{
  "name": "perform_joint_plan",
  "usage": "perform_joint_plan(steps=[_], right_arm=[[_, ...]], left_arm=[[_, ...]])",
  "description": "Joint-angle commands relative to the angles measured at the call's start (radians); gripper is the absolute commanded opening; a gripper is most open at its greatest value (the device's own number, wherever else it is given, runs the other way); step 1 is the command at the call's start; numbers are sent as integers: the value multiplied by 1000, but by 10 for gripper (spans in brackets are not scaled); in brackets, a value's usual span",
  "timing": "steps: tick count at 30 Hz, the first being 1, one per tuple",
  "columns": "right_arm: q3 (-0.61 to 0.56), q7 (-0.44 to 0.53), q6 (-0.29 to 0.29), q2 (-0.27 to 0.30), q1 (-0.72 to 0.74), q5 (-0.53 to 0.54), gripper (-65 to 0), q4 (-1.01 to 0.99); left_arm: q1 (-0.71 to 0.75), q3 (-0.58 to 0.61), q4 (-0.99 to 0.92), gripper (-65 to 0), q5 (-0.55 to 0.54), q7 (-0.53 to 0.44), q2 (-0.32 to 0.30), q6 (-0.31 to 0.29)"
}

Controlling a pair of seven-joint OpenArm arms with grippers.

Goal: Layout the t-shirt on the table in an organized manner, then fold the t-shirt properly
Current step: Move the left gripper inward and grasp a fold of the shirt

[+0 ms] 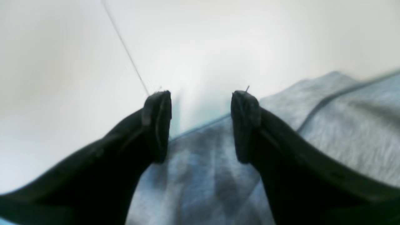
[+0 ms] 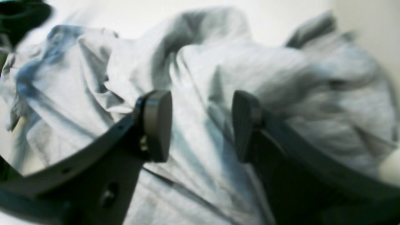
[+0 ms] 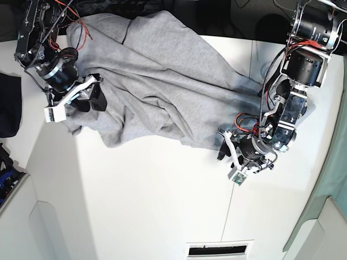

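Table (image 3: 152, 206), white and crossed by a thin dark seam, is seen as the largest thing in the base view, and one only is counted; on its far half the t-shirt (image 3: 157, 92) is spread in a rumpled heap, one only, its long axis judged to run from the far left corner down toward the near right, with its far edge draped at the table's rim. No lettering is shown on the side turned up. Two arms are counted, one at each end of the cloth. The right gripper (image 3: 87, 97) is placed at the shirt's left end in the base view, its jaws spread apart with creased grey folds lying between and beyond them in the right wrist view, though whether the fingers touch the fabric cannot be told through the blur. The left gripper (image 3: 230, 154) is held at the opposite, near right tip of the cloth; its jaws are likewise spread, and in the left wrist view a hemmed edge of the shirt is seen running just below and behind the fingertips, bare table lying ahead. Nothing is pinched by either. The layout step is judged not yet done, the shirt being bunched; each arm is about equally near its own end. A dark cloth (image 3: 10, 111) is seen apart at the left edge
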Motion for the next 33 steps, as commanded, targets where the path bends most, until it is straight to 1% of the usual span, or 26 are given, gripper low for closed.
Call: perform_joint_plan(steps=[1,4,7,8,10,13,14,17,19,20,24,27,28,29,30,33], right_arm=[[3,22,7,-6,12,1,-342,15],[3,23,7,-25,12,-10,-341,15],[3,23,7,-26,12,-14,-341,15],[3,23,7,-26,12,-17,-342,15],[3,23,7,-26,12,-33,-341,8],[3,23,7,-22,12,-40,-341,-14],[3,23,7,-22,12,-40,-341,-20],[3,23,7,-22,12,-39,-341,-37],[3,23,7,-21,12,-40,-342,-62],[3,24,7,-21,12,-40,-342,-80],[3,38,7,-21,12,-40,-342,-169],[3,54,7,-21,13,-40,-342,-233],[3,54,7,-21,13,-40,-342,-246],[3,53,7,-21,12,-40,-342,-255],[3,53,7,-21,12,-40,-342,-261],[3,51,7,-21,12,-40,-342,-262]], left_arm=[[-46,20,-23,-317,-6,-25,-4,2],[-68,96,-61,-317,-5,-24,-7,2],[-71,118,-51,-317,-4,-23,-7,1],[-71,118,-46,-317,-4,-23,-7,-17],[-71,118,-34,-317,-4,-23,-7,-79],[-70,118,-28,-317,-4,-16,-7,-192],[-70,118,-28,-318,-5,-17,-6,-209],[-70,118,-29,-324,-4,-17,-7,-207],[-70,118,-30,-373,-3,-16,-7,-207],[-69,118,-33,-382,-3,-16,-6,-207],[-68,122,-46,-381,2,-17,-4,-207],[-68,153,-70,-381,39,-18,-4,-206],[-68,171,-81,-382,51,-21,-3,-183],[-68,192,-92,-383,64,-24,-3,-142],[-68,214,-100,-402,79,-28,-4,-93],[-69,266,-105,-538,127,-31,-4,86]])
